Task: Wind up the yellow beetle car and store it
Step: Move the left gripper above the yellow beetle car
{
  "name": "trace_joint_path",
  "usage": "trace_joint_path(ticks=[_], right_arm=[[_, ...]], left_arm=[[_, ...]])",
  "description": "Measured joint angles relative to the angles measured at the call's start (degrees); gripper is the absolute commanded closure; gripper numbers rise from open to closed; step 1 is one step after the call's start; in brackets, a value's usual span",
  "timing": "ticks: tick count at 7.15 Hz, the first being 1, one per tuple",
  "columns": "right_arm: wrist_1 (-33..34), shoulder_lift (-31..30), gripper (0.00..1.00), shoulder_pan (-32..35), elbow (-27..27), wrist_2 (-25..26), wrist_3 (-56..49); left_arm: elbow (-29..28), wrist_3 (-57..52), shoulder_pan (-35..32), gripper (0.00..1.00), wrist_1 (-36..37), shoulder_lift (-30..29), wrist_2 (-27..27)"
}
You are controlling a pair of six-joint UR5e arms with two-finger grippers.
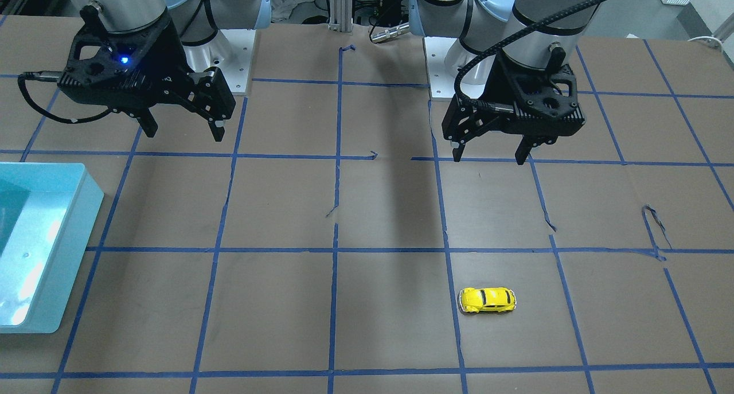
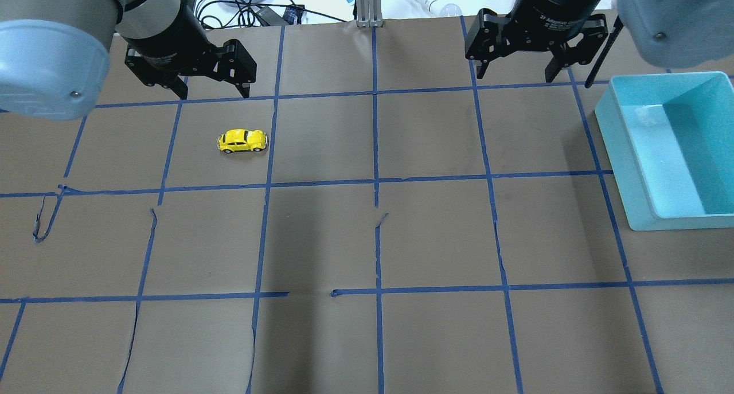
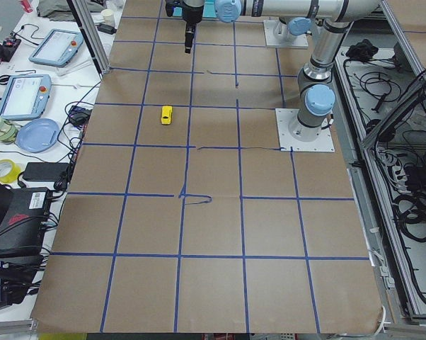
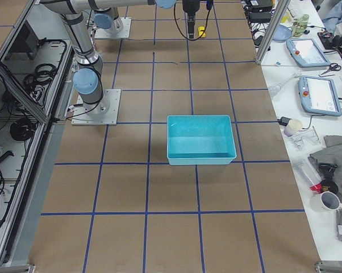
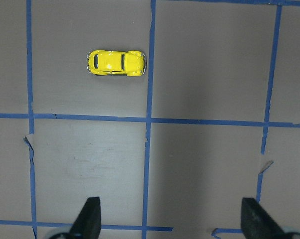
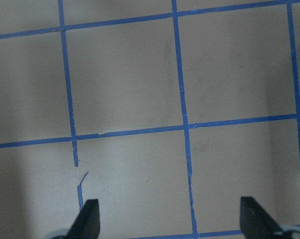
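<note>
The yellow beetle car point(image 2: 242, 141) stands on its wheels on the brown table, on the robot's left half. It also shows in the front view point(image 1: 487, 300), the left wrist view point(image 5: 116, 62) and small in the left side view point(image 3: 166, 115). My left gripper point(image 2: 213, 91) hangs open and empty above the table, back from the car and apart from it; it also shows in the front view point(image 1: 488, 155). My right gripper point(image 2: 516, 73) is open and empty over the right half, near the robot's base; it also shows in the front view point(image 1: 182, 135).
A light-blue open bin point(image 2: 665, 153) stands on the table's right half, also seen in the front view point(image 1: 40, 245) and the right side view point(image 4: 200, 139). Blue tape lines grid the brown paper. Tablets and clutter lie on side benches beyond the table.
</note>
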State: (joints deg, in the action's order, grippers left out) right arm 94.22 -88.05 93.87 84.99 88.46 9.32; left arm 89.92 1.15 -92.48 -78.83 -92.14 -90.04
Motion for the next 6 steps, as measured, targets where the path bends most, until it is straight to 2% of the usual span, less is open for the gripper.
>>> trace_joint_path(ticks=[3, 6], right_arm=[[-0.1, 0.0, 0.0, 0.0, 0.0, 0.0, 0.0], [0.0, 0.0, 0.0, 0.0, 0.0, 0.0, 0.0]], left_arm=[[0.1, -0.1, 0.4, 0.0, 0.1, 0.1, 0.4], [-0.6, -0.1, 1.3, 0.0, -4.7, 0.4, 0.4]])
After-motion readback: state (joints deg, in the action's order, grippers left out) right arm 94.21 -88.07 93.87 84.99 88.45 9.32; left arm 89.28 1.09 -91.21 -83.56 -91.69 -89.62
